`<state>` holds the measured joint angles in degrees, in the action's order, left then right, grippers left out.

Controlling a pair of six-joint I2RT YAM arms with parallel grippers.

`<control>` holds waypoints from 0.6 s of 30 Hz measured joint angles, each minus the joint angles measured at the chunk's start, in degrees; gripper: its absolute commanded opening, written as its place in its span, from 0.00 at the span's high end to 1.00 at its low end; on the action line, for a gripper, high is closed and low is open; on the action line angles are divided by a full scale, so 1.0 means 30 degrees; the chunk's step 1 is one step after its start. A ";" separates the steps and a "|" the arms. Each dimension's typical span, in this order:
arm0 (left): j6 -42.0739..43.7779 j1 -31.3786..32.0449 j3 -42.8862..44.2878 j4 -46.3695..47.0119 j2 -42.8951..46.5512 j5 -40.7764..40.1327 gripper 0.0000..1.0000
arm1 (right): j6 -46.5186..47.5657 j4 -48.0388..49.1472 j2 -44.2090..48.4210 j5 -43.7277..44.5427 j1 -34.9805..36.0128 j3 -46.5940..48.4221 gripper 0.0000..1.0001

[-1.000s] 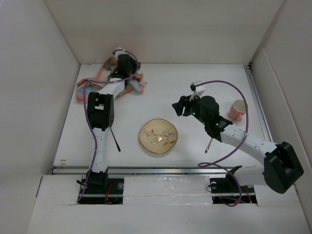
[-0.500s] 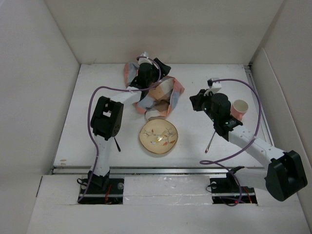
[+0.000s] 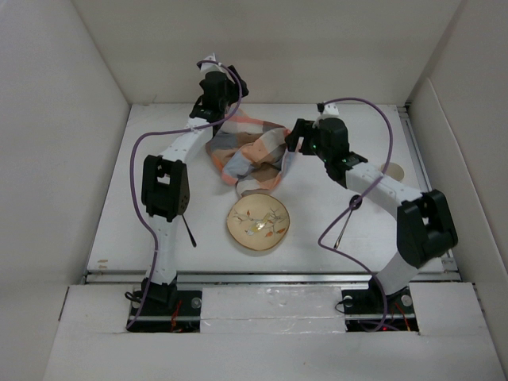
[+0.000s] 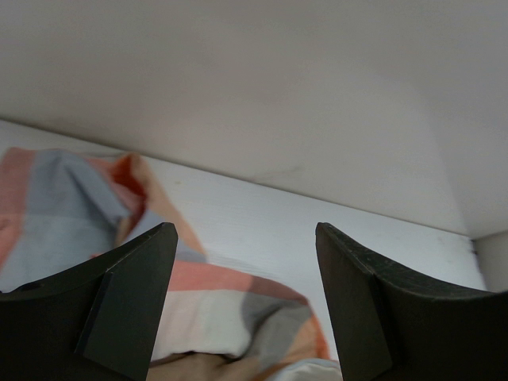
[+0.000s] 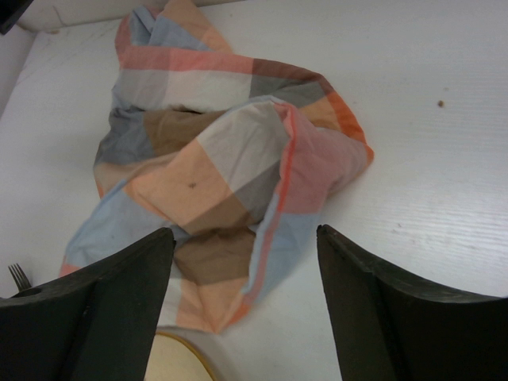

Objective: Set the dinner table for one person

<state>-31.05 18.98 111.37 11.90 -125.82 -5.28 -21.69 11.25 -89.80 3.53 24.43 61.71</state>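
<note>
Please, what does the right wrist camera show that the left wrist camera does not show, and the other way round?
Only the right wrist view shows the tines of a fork at the lower left edge, the rim of a cream dish at the bottom, and nearly the whole cloth. Only the left wrist view shows much of the wall behind the table. Both show the checkered cloth crumpled on the white table. In each view the camera's own gripper, the left gripper or the right gripper, is open and holds nothing.
</note>
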 measured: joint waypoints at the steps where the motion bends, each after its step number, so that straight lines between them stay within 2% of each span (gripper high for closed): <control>1: 0.0262 -0.0262 0.0466 -0.0466 -0.0240 -0.0226 0.32 | -0.0109 -0.0255 -0.0976 -0.0051 0.0000 0.1078 0.20; 4: 0.0787 -0.0896 0.0605 -0.1734 -0.0590 -0.0699 0.32 | -0.0240 -0.1100 -0.4022 -0.0160 0.0000 0.4488 0.23; 8: 0.1501 -0.1712 0.0393 -0.3053 -0.1246 -0.1013 0.36 | -0.0248 -0.2557 -0.7533 0.0204 -0.0051 0.8357 0.33; 18: 0.2958 -0.1967 0.0969 -0.5027 -0.3016 0.0211 0.38 | -0.0036 -0.4903 -0.9275 0.1180 -0.0546 0.9814 0.30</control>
<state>-22.17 13.08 114.28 -3.18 -134.87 -4.64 -21.80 -3.46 -117.62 7.07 22.79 91.15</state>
